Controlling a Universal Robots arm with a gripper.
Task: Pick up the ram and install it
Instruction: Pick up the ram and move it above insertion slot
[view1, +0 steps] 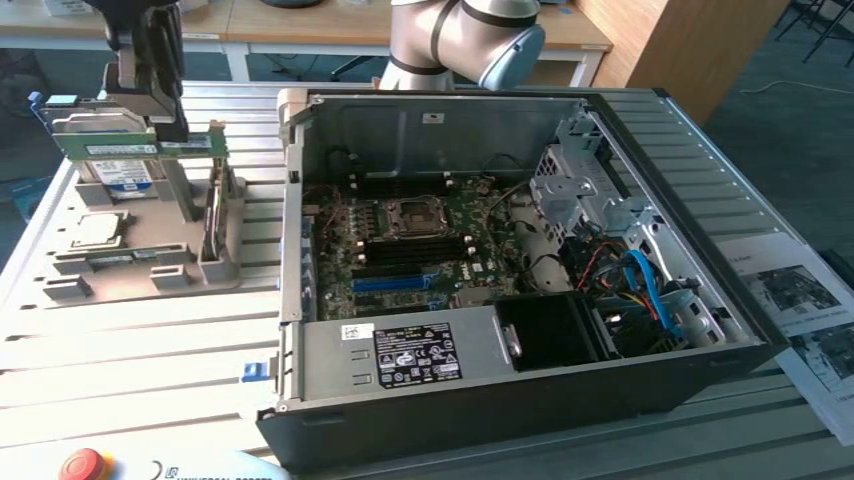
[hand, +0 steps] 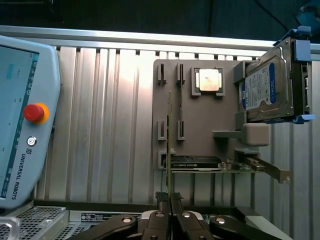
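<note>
Ram (view1: 140, 148) (hand: 170, 145): green stick, pinched on its upper edge by the nearly closed tool (view1: 167, 138) (hand: 170, 200), over the grey holder (view1: 134, 272) (hand: 200, 117); standing on edge, long axis level, running across the exterior view. Holder contents: hard drive (view1: 114, 172) (hand: 267, 90), processor (view1: 96, 228) (hand: 208, 80), graphics card (hand: 195, 163). Open computer case (view1: 534, 400) on the surface (view1: 134, 350): motherboard (view1: 414, 240)

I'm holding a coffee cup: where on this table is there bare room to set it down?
Bare slats lie between the grey parts holder, the open computer case and the teach pendant. Crowded: the holder, the case's inside, and the papers at the exterior view's right.
</note>
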